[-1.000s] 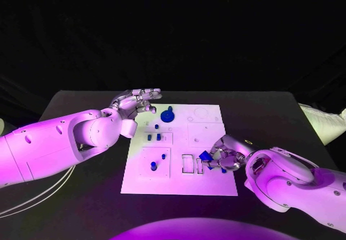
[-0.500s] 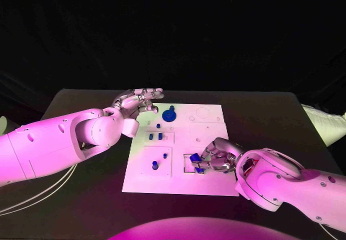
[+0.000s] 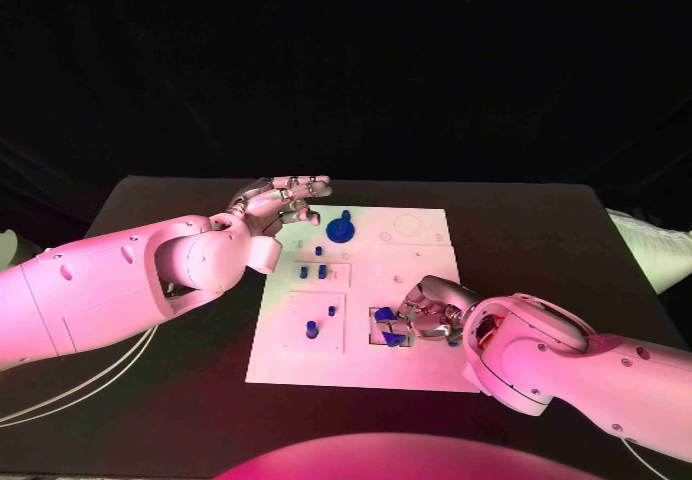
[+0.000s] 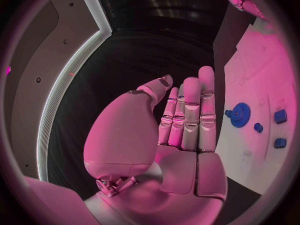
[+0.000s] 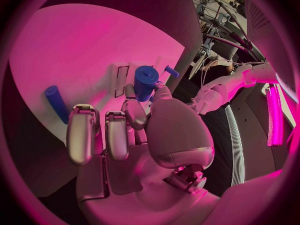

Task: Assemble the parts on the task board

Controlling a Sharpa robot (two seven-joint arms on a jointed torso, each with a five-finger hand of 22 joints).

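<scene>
A blue cylinder [image 5: 145, 80] sits pinched in the right hand [image 3: 430, 312], between the thumb and a finger, low over the rectangular slots in the near right part of the white board [image 3: 418, 372]. In the right wrist view a second blue peg [image 5: 56, 104] lies on the board just beside the hand. Farther out, a blue gear [image 3: 339, 230] rests near the board's far edge, and small blue pieces [image 3: 310, 271] stand in the left recesses. The left hand [image 3: 283, 203] hovers at the board's far left corner, holding nothing, fingers straight and held together. The board lies mid-table [image 3: 159, 200].
</scene>
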